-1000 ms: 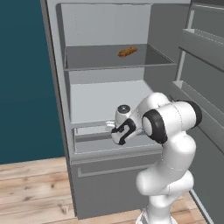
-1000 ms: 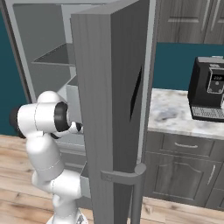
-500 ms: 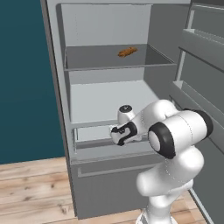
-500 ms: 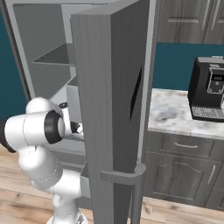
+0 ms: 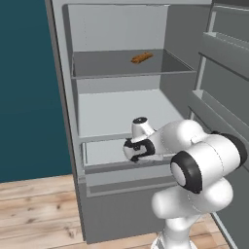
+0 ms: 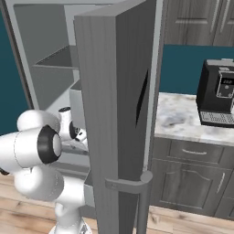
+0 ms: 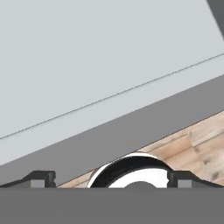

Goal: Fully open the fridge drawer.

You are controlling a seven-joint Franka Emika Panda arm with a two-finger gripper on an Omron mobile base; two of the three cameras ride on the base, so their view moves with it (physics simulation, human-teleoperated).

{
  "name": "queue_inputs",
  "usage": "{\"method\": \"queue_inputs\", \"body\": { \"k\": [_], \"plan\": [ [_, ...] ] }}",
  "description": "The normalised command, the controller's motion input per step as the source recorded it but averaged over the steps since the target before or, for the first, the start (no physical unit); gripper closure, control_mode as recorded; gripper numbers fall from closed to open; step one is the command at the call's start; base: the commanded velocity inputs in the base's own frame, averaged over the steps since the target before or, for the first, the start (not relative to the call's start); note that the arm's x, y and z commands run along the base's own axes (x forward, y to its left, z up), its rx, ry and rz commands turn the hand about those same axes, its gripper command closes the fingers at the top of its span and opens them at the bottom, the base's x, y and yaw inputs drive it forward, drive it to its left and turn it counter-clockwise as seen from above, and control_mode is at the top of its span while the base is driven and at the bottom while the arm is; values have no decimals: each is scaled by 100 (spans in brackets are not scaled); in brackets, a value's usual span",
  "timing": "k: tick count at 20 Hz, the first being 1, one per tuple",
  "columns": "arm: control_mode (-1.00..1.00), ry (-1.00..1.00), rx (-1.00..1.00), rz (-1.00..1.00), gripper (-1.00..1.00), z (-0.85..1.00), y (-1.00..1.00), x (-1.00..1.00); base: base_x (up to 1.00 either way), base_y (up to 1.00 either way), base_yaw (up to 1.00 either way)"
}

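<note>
Gripper (image 5: 132,151), fingers spread wide over the dark front bar of the shallow, smooth light-grey fridge drawer (image 5: 104,152), clasping nothing.

A glossy white robot arm (image 5: 194,160) built from rounded, bulbous segments, with black rings at each joint. Its white wrist carries a black-trimmed gripper (image 5: 137,150) with two small dark fingertips (image 7: 40,178).
</note>
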Motion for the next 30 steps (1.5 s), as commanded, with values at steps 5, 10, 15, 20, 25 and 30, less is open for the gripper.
{"method": "queue_inputs", "body": {
  "k": [5, 10, 15, 20, 25, 30],
  "plan": [
    [-100, 21, -8, 0, -100, -68, -66, -100, 0, 0, 0],
    [-100, 21, -7, 0, -100, -67, -71, -100, 0, 0, 0],
    [-100, 19, -5, 0, -100, -64, -80, -100, 0, 0, 0],
    [-100, 2, 4, 0, -100, -22, -92, -100, 0, 0, 0],
    [-100, -19, 17, 0, -100, 9, -85, -100, 0, 0, 0],
    [-100, -25, 21, 0, -100, 65, -51, -100, 0, 0, 0]
  ]
}}
